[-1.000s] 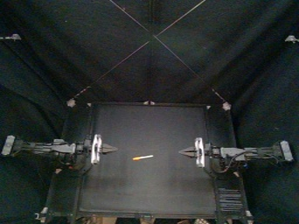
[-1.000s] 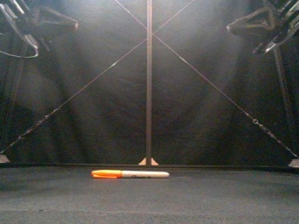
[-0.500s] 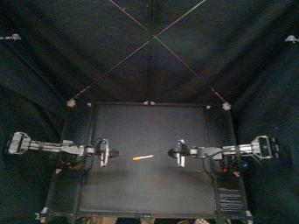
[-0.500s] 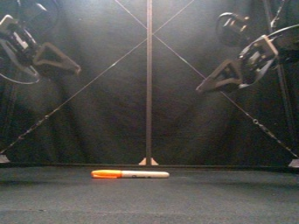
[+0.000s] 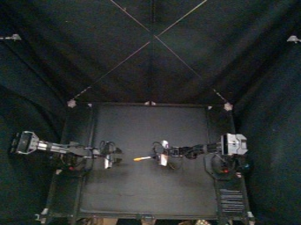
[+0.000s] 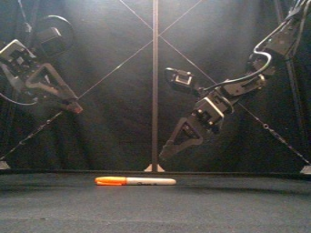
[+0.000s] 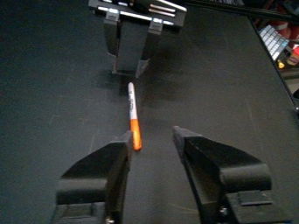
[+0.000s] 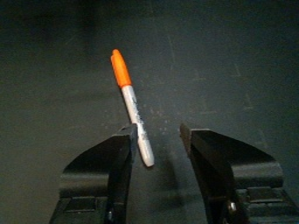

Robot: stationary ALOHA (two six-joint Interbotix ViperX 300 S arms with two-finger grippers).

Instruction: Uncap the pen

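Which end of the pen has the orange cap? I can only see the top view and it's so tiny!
Observer: The cap is on the end nearest the left hand; the left wrist view shows it by those jaws.
Operator: Are the hands touching it?
Observer: No. In the front view the pen lies flat on the table, with both hands above it, the right hand lower.
Operator: Are they open?
Observer: Yes, both wrist views show open jaws.

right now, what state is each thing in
pen: lying flat, capped, not held
cap: on the pen
left gripper: open, in the air, clear of the pen
right gripper: open, in the air, clear of the pen
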